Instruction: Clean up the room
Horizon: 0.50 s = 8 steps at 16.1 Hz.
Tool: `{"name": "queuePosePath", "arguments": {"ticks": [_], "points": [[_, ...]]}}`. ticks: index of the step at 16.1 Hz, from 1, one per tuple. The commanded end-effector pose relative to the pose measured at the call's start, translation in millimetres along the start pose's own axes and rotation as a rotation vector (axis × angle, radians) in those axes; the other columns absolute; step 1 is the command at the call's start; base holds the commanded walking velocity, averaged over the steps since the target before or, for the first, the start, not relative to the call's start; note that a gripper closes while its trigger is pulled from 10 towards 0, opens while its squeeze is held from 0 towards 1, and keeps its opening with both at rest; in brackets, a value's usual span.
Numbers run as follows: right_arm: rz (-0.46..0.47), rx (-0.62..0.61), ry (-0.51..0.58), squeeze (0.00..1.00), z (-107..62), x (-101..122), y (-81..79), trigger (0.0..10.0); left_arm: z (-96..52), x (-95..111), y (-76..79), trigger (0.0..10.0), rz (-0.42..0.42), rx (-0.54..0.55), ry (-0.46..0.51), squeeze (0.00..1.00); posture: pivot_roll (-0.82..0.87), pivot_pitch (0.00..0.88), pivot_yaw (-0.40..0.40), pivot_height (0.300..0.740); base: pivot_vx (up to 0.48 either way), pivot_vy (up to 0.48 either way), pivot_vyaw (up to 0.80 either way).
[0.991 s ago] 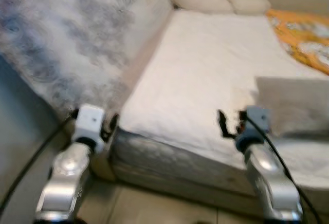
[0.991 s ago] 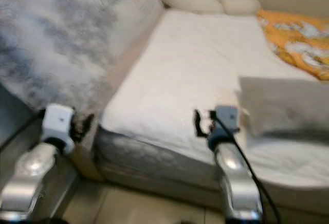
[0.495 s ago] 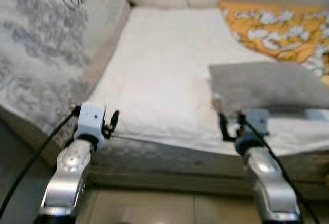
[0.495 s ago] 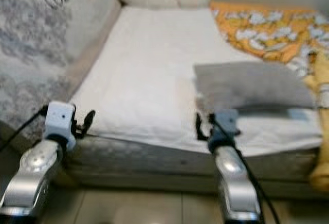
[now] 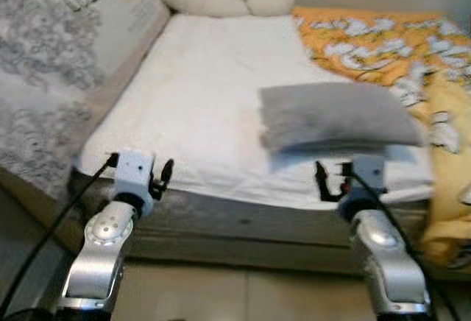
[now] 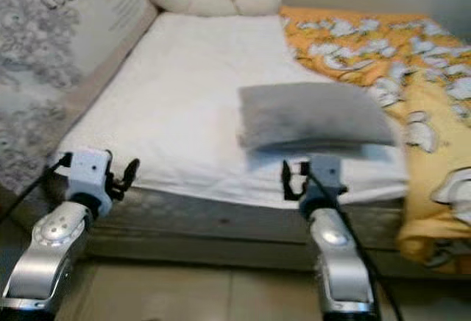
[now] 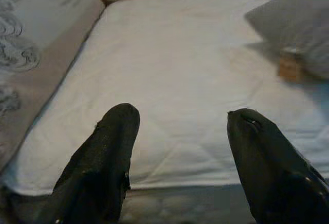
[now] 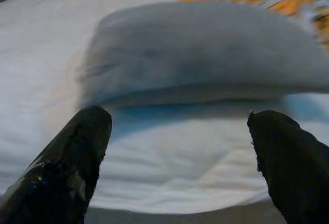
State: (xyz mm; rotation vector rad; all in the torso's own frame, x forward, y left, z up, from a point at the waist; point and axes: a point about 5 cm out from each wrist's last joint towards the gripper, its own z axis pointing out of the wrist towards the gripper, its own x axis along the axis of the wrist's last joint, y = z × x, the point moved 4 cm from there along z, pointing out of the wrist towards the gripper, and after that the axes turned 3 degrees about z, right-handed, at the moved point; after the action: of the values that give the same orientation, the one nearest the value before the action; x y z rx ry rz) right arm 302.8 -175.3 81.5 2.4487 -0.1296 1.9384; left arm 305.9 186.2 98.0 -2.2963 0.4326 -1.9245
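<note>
Grey pillow [image 5: 335,115] is seen lying flat on the white sheet [image 5: 213,93] of the bed [image 6: 221,221], near the foot edge. An orange floral blanket [image 5: 383,37] is bunched along the right side and hangs over the corner. Cream pillows [image 5: 221,1] are set at the head; a patterned upright mattress [image 5: 44,63] is propped along the left. Left gripper [image 7: 177,131] is held spread, empty, at the bed's edge. Right gripper [image 8: 177,131] is held spread, empty, just before the pillow. Head views are slightly blurred.
</note>
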Motion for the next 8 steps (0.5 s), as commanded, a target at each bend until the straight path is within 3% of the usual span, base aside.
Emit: {"name": "queuePosePath", "arguments": {"ticks": [1,4,8], "points": [[0.013,0.024,0.011,0.00,2.0,3.3,-9.3,10.0,-0.2,3.4,-9.8,10.0,0.018,0.026,0.008,0.00,0.06,0.000,0.018,0.740,0.000,-0.405,0.00],[0.015,0.021,0.009,0.00,2.7,2.6,-9.5,10.0,0.4,6.8,-8.5,10.0,-0.015,0.018,0.026,0.00,0.06,0.000,0.021,0.740,0.000,-0.341,0.00],[-0.015,0.040,0.016,0.00,3.5,4.4,-13.4,10.0,1.8,12.3,-3.7,10.0,-0.024,-0.005,0.044,0.00,0.06,0.000,0.024,0.740,0.000,0.000,0.00]]}}
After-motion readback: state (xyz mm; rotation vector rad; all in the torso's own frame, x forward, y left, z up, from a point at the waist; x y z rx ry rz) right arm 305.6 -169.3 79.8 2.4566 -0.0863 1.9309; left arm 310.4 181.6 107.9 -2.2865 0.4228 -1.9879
